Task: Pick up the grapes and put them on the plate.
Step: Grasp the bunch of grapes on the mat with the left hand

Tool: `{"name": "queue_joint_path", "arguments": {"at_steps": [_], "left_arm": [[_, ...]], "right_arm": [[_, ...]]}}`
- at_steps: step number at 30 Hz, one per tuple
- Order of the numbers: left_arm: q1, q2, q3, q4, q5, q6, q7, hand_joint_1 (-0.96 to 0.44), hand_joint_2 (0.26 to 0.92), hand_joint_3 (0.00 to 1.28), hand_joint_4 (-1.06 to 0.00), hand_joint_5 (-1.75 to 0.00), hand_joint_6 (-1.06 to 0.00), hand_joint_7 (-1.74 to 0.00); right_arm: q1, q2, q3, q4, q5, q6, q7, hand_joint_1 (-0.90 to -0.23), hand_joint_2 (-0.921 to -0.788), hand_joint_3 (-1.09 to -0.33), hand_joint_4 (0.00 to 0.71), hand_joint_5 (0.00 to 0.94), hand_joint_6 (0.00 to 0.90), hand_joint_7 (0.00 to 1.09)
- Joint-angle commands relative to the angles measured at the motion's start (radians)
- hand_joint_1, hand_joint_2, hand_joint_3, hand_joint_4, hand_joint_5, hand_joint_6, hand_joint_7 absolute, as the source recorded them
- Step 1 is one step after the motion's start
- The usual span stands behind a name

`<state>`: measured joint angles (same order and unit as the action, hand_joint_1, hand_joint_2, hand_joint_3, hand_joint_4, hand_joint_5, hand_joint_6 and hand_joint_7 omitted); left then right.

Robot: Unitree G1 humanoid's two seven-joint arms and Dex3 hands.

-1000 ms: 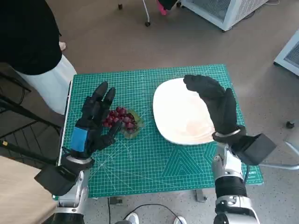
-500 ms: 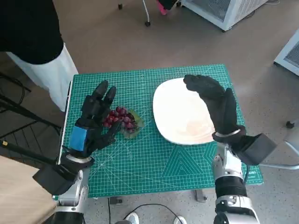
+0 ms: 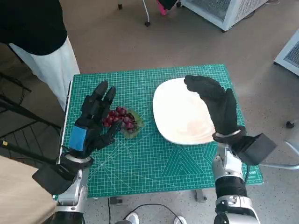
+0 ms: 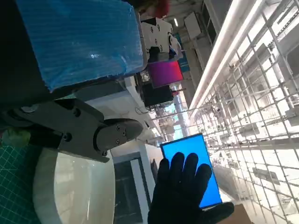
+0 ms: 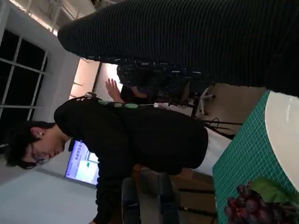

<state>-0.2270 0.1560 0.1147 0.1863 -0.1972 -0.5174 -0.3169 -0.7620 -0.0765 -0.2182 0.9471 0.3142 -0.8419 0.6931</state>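
Resting on the green gridded cutting mat (image 3: pixel 154 158) that covers the small table, a bunch of dark red grapes with a green leaf (image 3: pixel 122 120) lies toward the robot's left, and a white, rounded plate (image 3: pixel 180 112) lies toward its right, the two well apart with bare mat between them. The grapes are on the mat, not on the plate.

Left hand (image 3: pixel 93 121): black, with blue tape over its back, raised at the left side of the grapes. Its fingers are spread apart and extended away from the robot, and the thumb reaches in beside the near edge of the bunch. It holds nothing; whether any part of it touches the grapes cannot be told from the head view. In the left wrist view the taped back (image 4: pixel 79 42) fills the upper part of the frame, with the plate's rim (image 4: pixel 74 186) beyond it.

Right hand (image 3: pixel 217 105): in a black knitted glove, positioned over the right portion of the plate with fingers apart and slightly curved, empty. The left wrist view shows the same glove (image 4: pixel 184 191) with its fingers fanned out.

In the right wrist view the grapes (image 5: pixel 254 205) and their leaf appear on the mat beside the plate's edge (image 5: pixel 282 126), and a person in a black top (image 5: pixel 121 140) is seen beyond the table. The head view shows a person in black and white clothing (image 3: pixel 39 42) standing at the table's far left corner.
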Motion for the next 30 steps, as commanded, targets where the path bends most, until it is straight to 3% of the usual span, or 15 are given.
{"name": "queue_joint_path", "arguments": {"at_steps": [1,6,12,21,25,30], "left_arm": [[-0.002,0.044,0.014,-0.032,0.042,0.02,0.015,-0.26,0.921,0.41,-0.22,0.0,-0.11,-0.34],[0.036,0.163,0.03,-0.176,0.319,0.148,0.096,-0.31,0.921,0.22,-0.19,0.0,-0.14,-0.27],[0.068,0.263,0.025,-0.369,0.538,0.379,0.075,-0.42,0.888,0.03,-0.14,0.0,-0.2,-0.09],[0.048,0.28,-0.069,-0.519,0.773,0.735,0.006,-0.37,0.775,0.0,-0.09,0.0,-0.21,-0.03],[0.024,0.274,-0.122,-0.507,0.838,0.815,-0.002,-0.34,0.752,0.0,-0.08,0.0,-0.22,-0.02],[-0.01,0.277,-0.174,-0.433,0.869,0.831,0.022,-0.33,0.744,0.0,-0.08,0.0,-0.24,-0.02]], "right_arm": [[0.022,-0.004,0.0,0.019,-0.007,-0.003,-0.005,-0.579,-0.921,-0.603,0.288,0.003,0.311,0.01],[0.021,-0.005,0.001,0.025,-0.015,-0.012,-0.012,-0.595,-0.921,-0.606,0.29,0.003,0.312,0.01],[0.016,-0.006,0.002,0.033,-0.017,-0.014,-0.017,-0.604,-0.921,-0.607,0.297,0.006,0.323,0.02],[0.016,0.0,0.007,0.03,-0.015,-0.013,-0.017,-0.605,-0.921,-0.608,0.299,0.005,0.33,0.02],[0.016,0.002,0.01,0.025,-0.013,-0.011,-0.015,-0.605,-0.921,-0.609,0.299,0.005,0.33,0.02],[0.014,0.003,0.011,0.02,-0.009,-0.004,-0.012,-0.605,-0.921,-0.61,0.299,0.004,0.33,0.02]]}}
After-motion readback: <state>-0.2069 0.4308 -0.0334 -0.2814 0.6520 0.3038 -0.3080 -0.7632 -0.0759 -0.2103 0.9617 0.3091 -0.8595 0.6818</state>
